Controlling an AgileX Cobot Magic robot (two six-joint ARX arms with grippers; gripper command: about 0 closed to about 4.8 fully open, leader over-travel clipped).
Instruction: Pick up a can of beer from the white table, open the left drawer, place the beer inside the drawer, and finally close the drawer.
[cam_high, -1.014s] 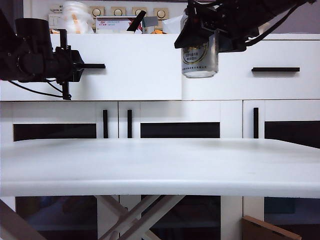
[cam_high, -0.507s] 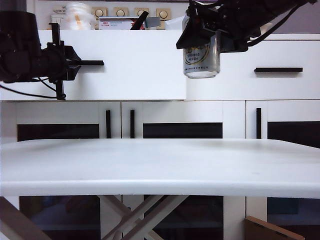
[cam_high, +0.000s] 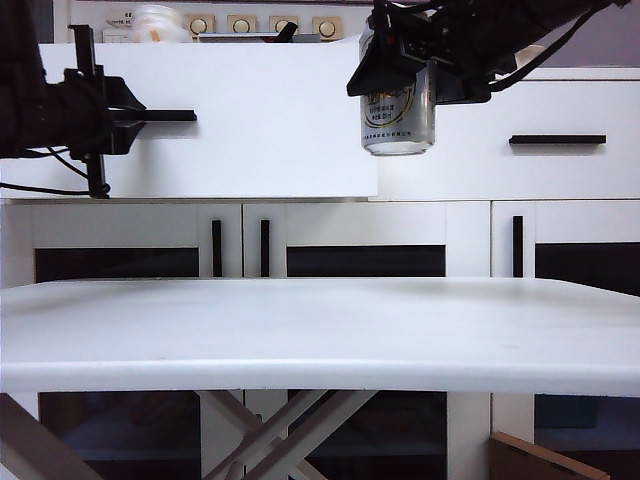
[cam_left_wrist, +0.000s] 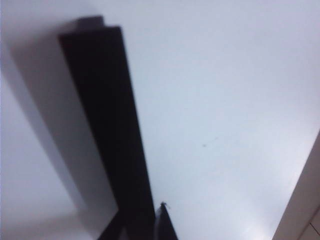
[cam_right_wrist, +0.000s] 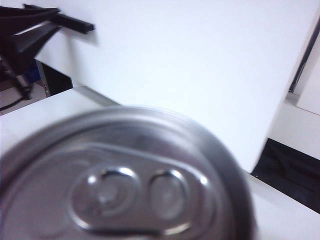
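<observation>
Beer can (cam_high: 398, 112) hangs upright in the air, clamped in the right gripper (cam_high: 420, 75) well above the white table (cam_high: 320, 330), level with the drawer fronts of the cabinet (cam_high: 440, 235). Right gripper jaws stand wide around the can's upper body; the can's silver base is free below them. In the right wrist view the can's lid and pull tab (cam_right_wrist: 125, 192) fill the foreground.

Left drawer (cam_high: 260, 125) is pulled out from the cabinet, its white front standing forward of the right drawer (cam_high: 510, 140). Drawer interior is not visible from here; contents cannot be told. The can sits just beside the left drawer's right edge, in front of the right drawer's face, not over the opening.

Left gripper (cam_high: 140, 116) is at the left drawer's black bar handle (cam_high: 165, 116), jaws closed together on it. Left wrist view shows the handle (cam_left_wrist: 107, 130) close up between the fingertips (cam_left_wrist: 167, 225), against the plain white front.
</observation>
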